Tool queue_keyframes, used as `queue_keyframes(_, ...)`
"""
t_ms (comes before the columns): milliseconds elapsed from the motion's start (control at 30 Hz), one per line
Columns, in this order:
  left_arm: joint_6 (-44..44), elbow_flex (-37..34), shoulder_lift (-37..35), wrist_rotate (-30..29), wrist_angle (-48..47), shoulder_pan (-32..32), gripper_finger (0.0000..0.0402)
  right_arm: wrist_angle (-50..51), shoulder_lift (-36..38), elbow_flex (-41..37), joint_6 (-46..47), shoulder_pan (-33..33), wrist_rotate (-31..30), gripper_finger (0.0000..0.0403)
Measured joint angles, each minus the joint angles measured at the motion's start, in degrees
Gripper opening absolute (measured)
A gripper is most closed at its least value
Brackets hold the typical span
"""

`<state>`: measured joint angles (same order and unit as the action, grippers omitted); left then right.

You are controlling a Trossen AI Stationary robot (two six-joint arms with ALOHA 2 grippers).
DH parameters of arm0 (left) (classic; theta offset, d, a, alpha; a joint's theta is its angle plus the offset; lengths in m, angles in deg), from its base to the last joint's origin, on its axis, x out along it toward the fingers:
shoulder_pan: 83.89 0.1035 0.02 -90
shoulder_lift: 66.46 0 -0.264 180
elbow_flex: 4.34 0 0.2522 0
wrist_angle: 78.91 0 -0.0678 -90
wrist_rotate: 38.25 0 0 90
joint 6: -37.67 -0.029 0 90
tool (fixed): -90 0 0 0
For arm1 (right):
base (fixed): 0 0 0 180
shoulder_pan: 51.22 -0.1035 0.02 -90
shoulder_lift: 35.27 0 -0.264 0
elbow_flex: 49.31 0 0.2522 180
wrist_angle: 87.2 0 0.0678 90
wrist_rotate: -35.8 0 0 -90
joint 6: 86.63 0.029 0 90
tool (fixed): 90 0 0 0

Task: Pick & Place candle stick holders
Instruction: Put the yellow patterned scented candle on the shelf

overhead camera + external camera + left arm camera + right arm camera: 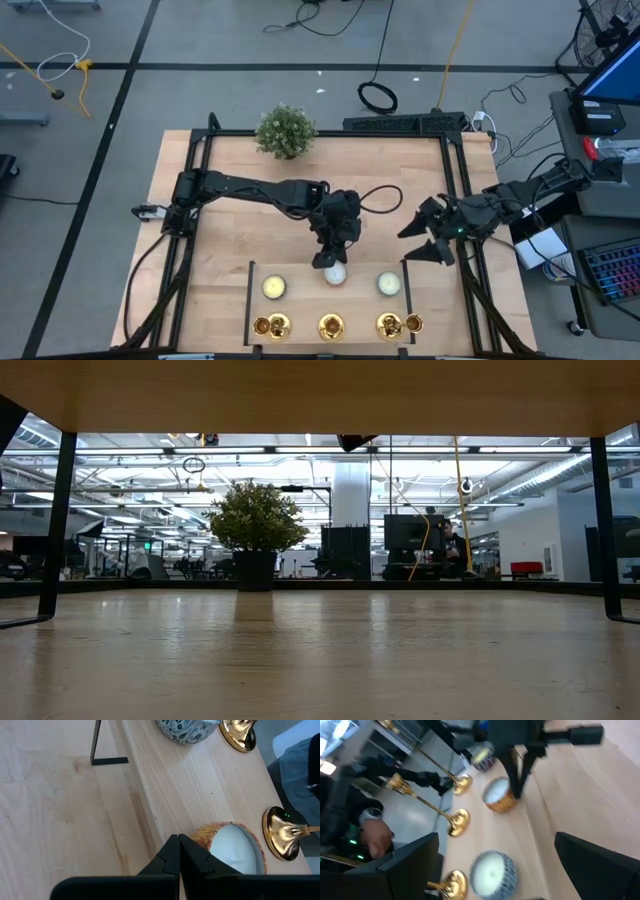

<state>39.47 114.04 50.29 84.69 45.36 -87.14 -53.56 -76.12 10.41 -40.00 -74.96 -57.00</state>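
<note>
Bare table (230, 240) centre-left; left pincer (330, 262) shut over middle candle (335, 274).

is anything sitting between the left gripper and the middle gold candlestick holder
Yes. The left gripper, fingers shut, hangs right over the middle candle, and that candle sits directly between it and the middle candlestick holder at the front edge. Beyond the candle nothing else visible blocks the way.

No text, label, brand, number or sign can be read anywhere here.
</note>
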Motion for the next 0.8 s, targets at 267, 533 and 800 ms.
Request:
queue_keyframes(267, -0.4, 0.0, 0.0, 0.0, 0.0, 0.0, 0.0000, -6.9, -0.6, 0.0, 3.7, 0.0, 1.5, 0.0393)
queue_keyframes(533, -0.7, 0.0, 0.0, 0.0, 0.0, 0.0, 0.0000, -10.9, -2.6, 0.0, 3.1, 0.0, 3.0, 0.0393)
queue_keyframes(800, -0.6, 0.0, 0.0, 0.0, 0.0, 0.0, 0.0000, -6.8, -5.2, 0.0, 3.2, 0.0, 3.1, 0.0375)
